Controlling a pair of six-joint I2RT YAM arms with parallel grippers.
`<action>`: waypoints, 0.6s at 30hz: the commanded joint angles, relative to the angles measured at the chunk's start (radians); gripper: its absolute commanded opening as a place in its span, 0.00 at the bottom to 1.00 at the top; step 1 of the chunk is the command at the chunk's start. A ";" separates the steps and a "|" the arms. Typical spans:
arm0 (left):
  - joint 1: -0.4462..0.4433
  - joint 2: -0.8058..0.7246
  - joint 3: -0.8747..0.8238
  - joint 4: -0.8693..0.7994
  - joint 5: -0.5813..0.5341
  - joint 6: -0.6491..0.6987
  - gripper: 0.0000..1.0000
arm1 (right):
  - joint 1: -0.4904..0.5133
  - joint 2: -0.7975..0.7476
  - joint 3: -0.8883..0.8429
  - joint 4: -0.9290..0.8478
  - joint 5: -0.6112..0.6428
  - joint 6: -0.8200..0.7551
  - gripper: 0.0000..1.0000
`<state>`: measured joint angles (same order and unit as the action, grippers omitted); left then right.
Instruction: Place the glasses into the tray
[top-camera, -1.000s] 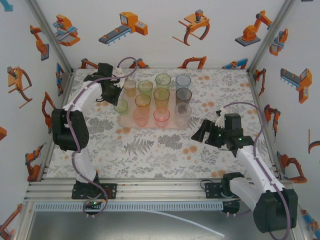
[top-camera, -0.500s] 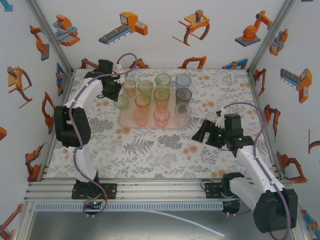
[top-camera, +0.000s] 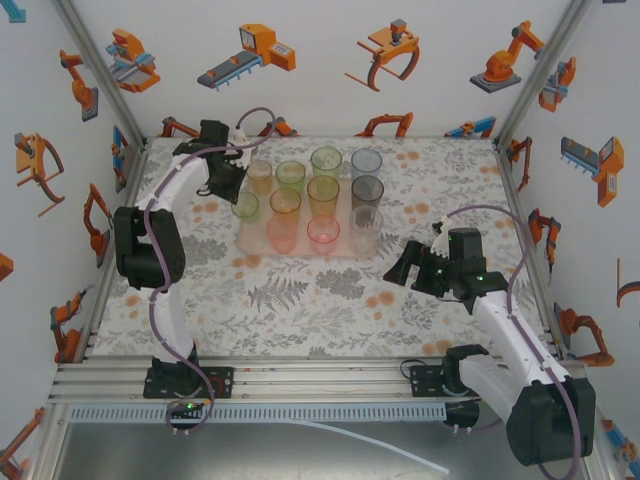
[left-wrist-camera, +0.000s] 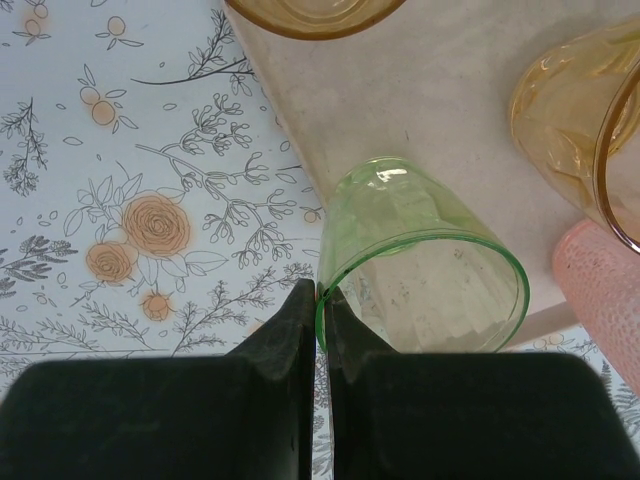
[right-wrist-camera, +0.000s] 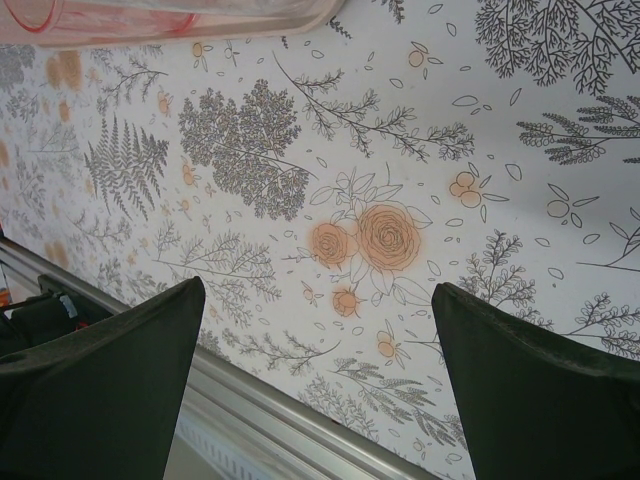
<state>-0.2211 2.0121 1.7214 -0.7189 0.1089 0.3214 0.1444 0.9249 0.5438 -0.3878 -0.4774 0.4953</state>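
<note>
Top external: the glasses (top-camera: 310, 200) stand in rows on the tray (top-camera: 300, 250), upper centre. Your left gripper (top-camera: 232, 190) is at the tray's left edge, your right gripper (top-camera: 402, 268) lower right.
Left wrist: fingers pinch the green glass (left-wrist-camera: 420, 250) by its rim, mid-frame.
Right wrist: jaws spread wide over the floral tabletop (right-wrist-camera: 250, 150), holding nothing.

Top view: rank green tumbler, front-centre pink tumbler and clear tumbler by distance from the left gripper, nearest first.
1. green tumbler: left edge of the tray, rim pinched by the left gripper.
2. front-centre pink tumbler: near row, middle.
3. clear tumbler: near right corner.
</note>
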 joint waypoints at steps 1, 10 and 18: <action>0.005 0.016 0.027 -0.020 0.016 -0.007 0.03 | -0.002 -0.010 0.014 -0.013 0.016 -0.017 0.85; 0.004 0.045 0.060 -0.032 0.020 -0.011 0.03 | -0.002 0.010 0.031 -0.017 0.014 -0.021 0.85; 0.003 0.056 0.078 -0.044 0.021 -0.006 0.05 | -0.001 0.020 0.040 -0.014 0.014 -0.019 0.85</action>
<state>-0.2211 2.0583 1.7615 -0.7303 0.1139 0.3214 0.1444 0.9405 0.5526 -0.3923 -0.4774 0.4931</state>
